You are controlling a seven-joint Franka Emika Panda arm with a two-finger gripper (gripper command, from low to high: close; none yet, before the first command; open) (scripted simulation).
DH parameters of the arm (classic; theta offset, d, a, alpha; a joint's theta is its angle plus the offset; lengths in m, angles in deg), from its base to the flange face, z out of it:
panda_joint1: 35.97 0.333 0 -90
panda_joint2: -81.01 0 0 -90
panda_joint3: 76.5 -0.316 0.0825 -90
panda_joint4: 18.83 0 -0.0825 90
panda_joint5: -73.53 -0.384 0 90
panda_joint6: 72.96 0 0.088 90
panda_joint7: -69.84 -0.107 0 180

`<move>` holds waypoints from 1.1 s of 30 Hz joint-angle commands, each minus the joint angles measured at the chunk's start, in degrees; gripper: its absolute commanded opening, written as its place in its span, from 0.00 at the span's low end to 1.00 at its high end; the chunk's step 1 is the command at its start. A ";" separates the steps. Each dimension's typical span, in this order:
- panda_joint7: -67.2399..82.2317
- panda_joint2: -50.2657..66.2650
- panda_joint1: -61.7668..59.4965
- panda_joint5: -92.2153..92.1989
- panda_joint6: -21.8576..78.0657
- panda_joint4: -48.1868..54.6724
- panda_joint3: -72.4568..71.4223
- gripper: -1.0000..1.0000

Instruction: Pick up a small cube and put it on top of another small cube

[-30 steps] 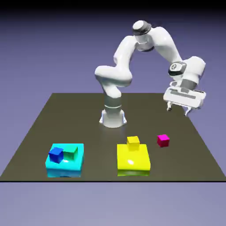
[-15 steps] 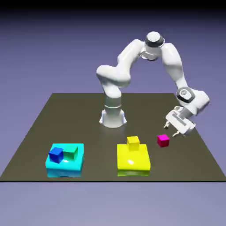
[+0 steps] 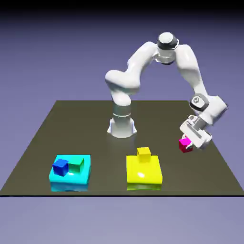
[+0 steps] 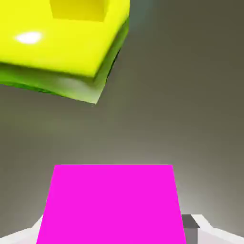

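The small magenta cube point(image 3: 184, 145) sits between the fingers of my gripper point(image 3: 188, 141), which is shut on it, low over the table at the exterior view's right. In the hand view the same cube point(image 4: 112, 205) fills the bottom middle and hides most of the fingers; only white parts of them show at its left and right, with a grey piece at the right. A small yellow cube point(image 3: 144, 153) rests on a large flat yellow block point(image 3: 144, 172) to the left of my gripper. The hand view shows this block point(image 4: 62, 47) at the top left, with the yellow cube point(image 4: 78, 9) on it.
A flat cyan block point(image 3: 69, 178) near the front left carries a blue cube point(image 3: 60, 167) and a green cube point(image 3: 76, 165). The robot's base point(image 3: 122, 125) stands at the back middle of the dark table point(image 3: 43, 143).
The arm came down from high at the right to the magenta cube and the gripper shut on it. The cube now sits slightly higher and further right in the exterior view.
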 commanded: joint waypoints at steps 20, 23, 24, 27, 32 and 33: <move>49.87 0.40 -37.77 -11.34 -30.51 -7.12 8.17 0.00; 57.34 0.45 -43.43 -13.03 -35.10 -8.19 9.39 0.00; 59.84 0.47 -45.32 -13.60 -36.63 -8.55 9.80 0.00; 67.31 0.53 -50.99 -15.29 -41.21 -9.62 11.03 0.00; 70.86 -1.33 -56.08 -14.85 -44.52 -9.99 8.36 0.00; 71.09 -1.22 -58.15 -15.12 -45.74 -9.34 6.55 0.00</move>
